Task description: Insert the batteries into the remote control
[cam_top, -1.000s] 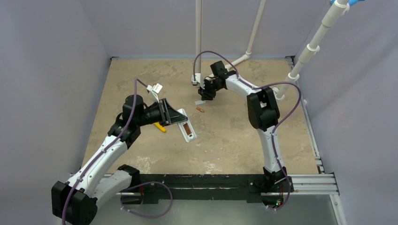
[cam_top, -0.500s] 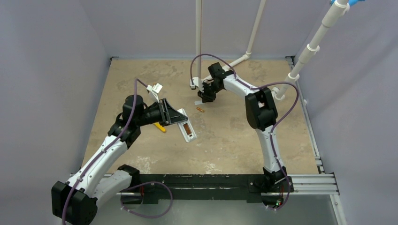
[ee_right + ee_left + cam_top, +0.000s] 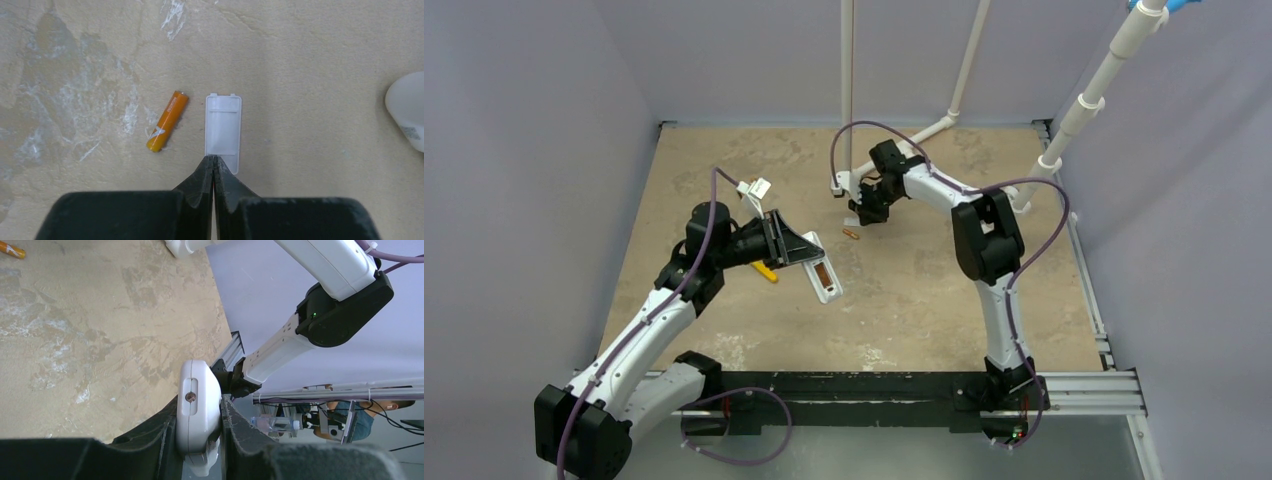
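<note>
My left gripper [image 3: 796,248] is shut on the remote control [image 3: 824,278] and holds it above the table, back side up. One of the batteries [image 3: 823,274] lies in its long recess. In the left wrist view the remote control [image 3: 198,407] is clamped edge-on between the black fingers [image 3: 150,440]. A second orange battery [image 3: 167,121] lies loose on the table, in front of a small white cover plate [image 3: 223,132]. My right gripper [image 3: 213,159] is shut with nothing seen between its tips, which meet over the plate's near end. From above, the right gripper [image 3: 866,210] hovers just behind that loose battery [image 3: 851,235].
A yellow-handled tool [image 3: 766,272] lies under my left arm. White pipe stands [image 3: 848,80] rise at the back of the table, one foot [image 3: 407,107] showing at the right wrist view's edge. Grey walls enclose the table on three sides.
The right gripper's jaws have closed from partly open to shut, and it has shifted slightly nearer the cover plate. The left arm and remote control have not moved.
</note>
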